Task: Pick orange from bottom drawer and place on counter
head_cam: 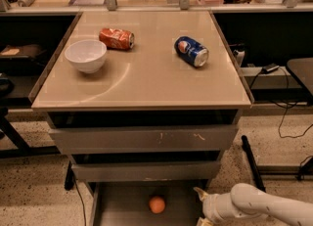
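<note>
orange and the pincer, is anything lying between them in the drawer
Nothing. In the camera view, only bare grey floor of the bottom drawer lies between the orange and the pincer, which is at the drawer's right side.

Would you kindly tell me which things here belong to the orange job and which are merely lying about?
For the job:
orange, lying in the open bottom drawer
counter
gripper, open, at the drawer's right edge, apart from the orange

Lying about, all on the counter:
white bowl
crushed red can
blue can
</note>
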